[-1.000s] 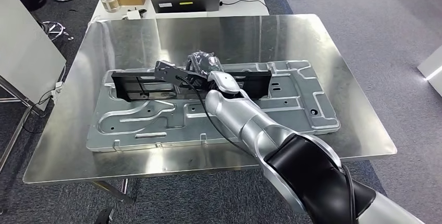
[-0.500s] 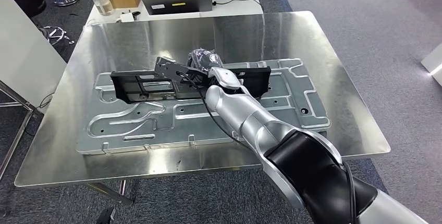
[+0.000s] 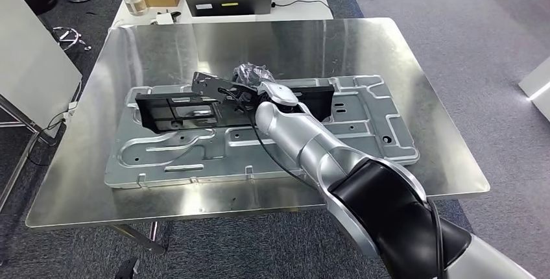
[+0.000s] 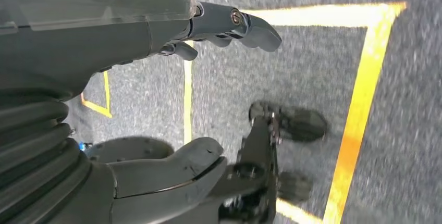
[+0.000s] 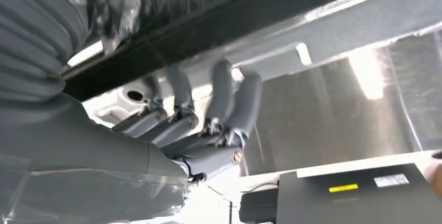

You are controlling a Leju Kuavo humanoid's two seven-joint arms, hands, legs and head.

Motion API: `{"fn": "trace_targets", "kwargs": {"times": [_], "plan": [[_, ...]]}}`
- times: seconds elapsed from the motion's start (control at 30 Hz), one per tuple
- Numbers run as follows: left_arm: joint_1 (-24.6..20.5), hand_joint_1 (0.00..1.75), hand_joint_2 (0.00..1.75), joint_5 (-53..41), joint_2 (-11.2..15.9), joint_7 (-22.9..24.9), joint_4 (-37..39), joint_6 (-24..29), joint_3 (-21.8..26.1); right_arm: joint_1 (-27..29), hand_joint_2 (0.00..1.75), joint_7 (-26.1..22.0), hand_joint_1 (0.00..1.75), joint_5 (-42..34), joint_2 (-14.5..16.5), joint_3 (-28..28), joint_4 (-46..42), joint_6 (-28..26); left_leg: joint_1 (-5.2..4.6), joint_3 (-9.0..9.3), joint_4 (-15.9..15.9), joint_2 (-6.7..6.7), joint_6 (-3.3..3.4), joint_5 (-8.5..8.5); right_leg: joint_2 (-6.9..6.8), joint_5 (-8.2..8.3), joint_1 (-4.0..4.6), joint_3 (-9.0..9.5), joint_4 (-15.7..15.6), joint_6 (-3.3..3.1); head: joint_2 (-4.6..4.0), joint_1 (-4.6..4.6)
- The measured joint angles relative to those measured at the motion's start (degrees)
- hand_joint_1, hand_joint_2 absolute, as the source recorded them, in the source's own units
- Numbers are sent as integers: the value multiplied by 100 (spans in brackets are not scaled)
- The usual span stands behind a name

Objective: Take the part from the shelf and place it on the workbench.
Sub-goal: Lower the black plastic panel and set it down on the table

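Black against the stamped steel panel [image 3: 259, 137] on your workbench [image 3: 84, 169], the part [image 3: 188, 107] stayed under your right hand [image 3: 254, 84], fingers curled on it, not released, while your left hand [image 4: 156, 104] hung loose, fingers apart.

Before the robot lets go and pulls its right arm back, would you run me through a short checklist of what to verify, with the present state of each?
1. Black part lies on the stamped metal panel: ok, it stretches along the panel's far half.
2. Panel fully on the workbench: ok, every edge sits inside the tabletop.
3. Right hand released from the part: cannot tell; in the right wrist view its fingers curl beside the black edge.
4. Arm cable free of the part: cannot tell.
5. Left hand out of the way: ok, hanging open above the carpet.
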Motion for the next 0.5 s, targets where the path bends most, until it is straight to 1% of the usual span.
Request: {"fn": "trace_targets", "kwargs": {"times": [0.03, 0.07, 0.1, 0.13, 0.17, 0.2, 0.23, 0.27, 0.3, 0.33, 0.37, 0.4, 0.43, 0.47, 0.5], "plan": [[-4, 0, 0, 5, -1, 0, 0, 0, 0, -26, 175, -1, 0, 10, 1, 0, 1, -3, -9, 3, 11, -3, -23, -14, -1, 146, 9, 188, -383, -15, 0, 0], [-8, 0, 0, 11, -2, -1, 0, 1, 1, -45, 131, -1, 0, 26, 3, 0, 2, -16, -17, 1, 15, -5, -52, -22, 2, 229, 21, 320, -660, -37, 0, -2], [-9, 0, 0, 15, -3, -1, 0, 1, 1, -60, 87, -2, 0, 45, 4, 0, 2, -36, -26, -3, 16, -5, -83, -25, 7, 248, 36, 388, -811, -61, 0, -2], [-9, 0, 0, 19, -3, -1, 0, 1, 2, -72, 44, -2, 0, 61, 6, 0, 3, -59, -31, -4, 11, -5, -118, -23, 15, 227, 53, 402, -848, -90, 0, -3], [-7, 0, 0, 21, -3, -1, 0, -1, 2, -78, 0, -1, 0, 72, 8, 0, 2, -83, -26, 6, -5, -3, -153, -17, 21, 233, 53, 401, -857, -128, 0, -3], [-6, 0, 0, 26, -2, -1, 0, -2, 2, -81, 0, -1, 0, 73, 9, 0, 0, -112, -17, 9, 7, -1, -186, -39, 21, 244, 46, 416, -879, -167, 0, -2], [-6, 0, 0, 32, -2, -2, 0, -3, 2, -85, 0, -5, 0, 64, 11, -2, -2, -155, -9, -19, 87, 0, -214, -109, 18, 254, 36, 433, -901, -212, 0, -3], [-8, 0, 0, 40, -2, -3, 0, -3, 2, -86, 0, -13, 0, 55, 15, -7, -4, -203, -5, -87, 255, 0, -236, -226, 14, 265, 25, 450, -924, -247, 0, -4], [-6, 0, 0, 48, -2, -4, 0, -4, 2, -84, 0, -20, 0, 50, 18, -12, -5, -249, -1, -222, 562, 1, -252, -404, 8, 270, 23, 461, -936, -274, 0, -4], [-2, 0, 0, 54, -2, -4, 0, -4, 2, -82, 0, -26, 0, 55, 19, -17, -4, -283, -2, -403, 959, 2, -264, -597, 7, 269, 32, 460, -937, -294, 0, -4], [7, 0, 0, 58, -2, -5, 0, -4, 2, -75, 0, -28, 0, 68, 20, -20, -2, -298, -2, -581, 1340, 2, -274, -744, 8, 269, 45, 459, -936, -305, 0, -4], [18, 0, 0, 60, -2, -5, 0, -4, 2, -66, 0, -28, 0, 82, 20, -20, 0, -303, -2, -712, 1612, 2, -278, -813, 10, 266, 59, 459, -933, -314, 0, -4], [25, 0, 0, 60, -1, -5, 0, -3, 2, -60, 0, -28, 0, 93, 20, -20, 2, -306, -4, -739, 1654, 2, -272, -759, 14, 264, 70, 459, -928, -319, 0, -5], [27, 0, 0, 60, 1, -5, 0, -2, 2, -58, 0, -28, 0, 100, 20, -20, 2, -308, -6, -650, 1458, 2, -256, -602, 19, 260, 77, 463, -921, -319, 0, -5], [24, 0, 0, 60, 3, -5, 0, -1, 2, -60, 0, -28, 0, 104, 22, -20, 1, -312, -9, -464, 1065, 2, -229, -377, 24, 251, 82, 468, -911, -317, 0, -5]]}}
